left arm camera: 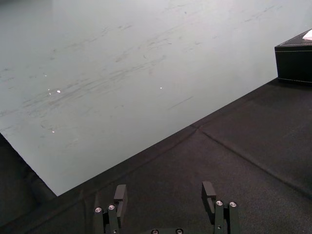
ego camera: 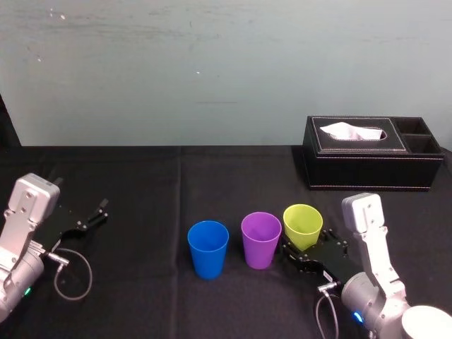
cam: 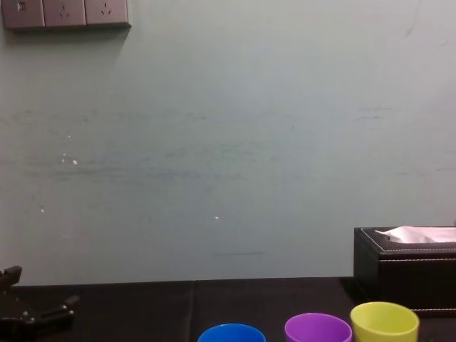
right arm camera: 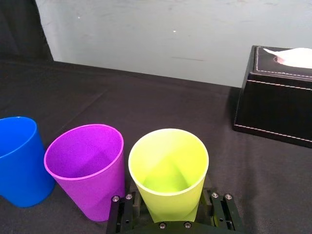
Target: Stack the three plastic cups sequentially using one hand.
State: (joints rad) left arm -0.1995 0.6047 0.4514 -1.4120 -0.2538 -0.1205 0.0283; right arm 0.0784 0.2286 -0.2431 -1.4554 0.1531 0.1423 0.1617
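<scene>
Yellow-green cup [ego camera: 303, 226]: upright on the black-covered table [ego camera: 141, 183], mouth up, at the right end of a row of three; nothing is inside it.
Purple cup [ego camera: 260, 239]: upright in the middle of the row, at 9 o'clock of the yellow-green cup in the head view and just beside it; whether their rims touch is unclear.
Blue cup [ego camera: 208, 248]: upright at 9 o'clock of the purple cup, with a small gap between them.
Right gripper [right arm camera: 170, 202]: low over the table, reaching the yellow-green cup from about 5 o'clock in the head view. Its jaws are spread, one on each side of the cup's lower part, so the cup stands between them. The wrist view does not show whether the pads press on the wall.
Left gripper [left arm camera: 165, 195]: at 9 o'clock of the blue cup and well apart from it, near the table's left side, jaws apart with nothing between them.
Tissue box [ego camera: 371, 152]: black, at about 1 o'clock of the yellow-green cup, farther back on the table.
</scene>
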